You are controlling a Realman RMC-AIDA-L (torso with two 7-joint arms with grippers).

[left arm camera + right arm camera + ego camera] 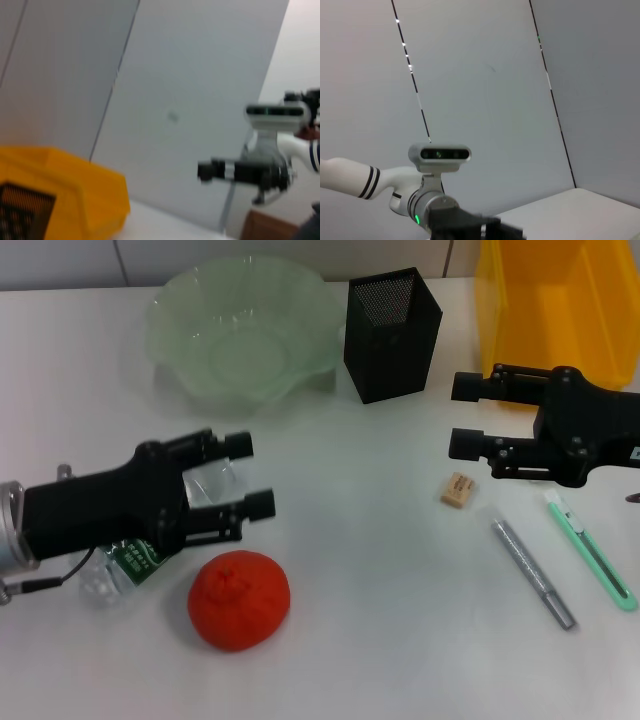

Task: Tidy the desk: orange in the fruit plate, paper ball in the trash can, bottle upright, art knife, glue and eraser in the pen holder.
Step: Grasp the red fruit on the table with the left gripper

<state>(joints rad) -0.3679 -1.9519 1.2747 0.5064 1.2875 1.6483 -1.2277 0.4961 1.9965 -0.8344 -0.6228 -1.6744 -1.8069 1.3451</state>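
While the left gripper hangs with fingers parted over the toppled bottle beside the orange, the right gripper, also open, hovers above the eraser.

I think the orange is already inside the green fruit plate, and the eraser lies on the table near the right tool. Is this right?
Not quite. The head view shows the orange on the table, in front of the left tool, not in the green fruit plate. The eraser does lie near the right tool.

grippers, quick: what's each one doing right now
Left gripper: open, holding nothing, above the lying bottle.
Right gripper: open, holding nothing, above the eraser.
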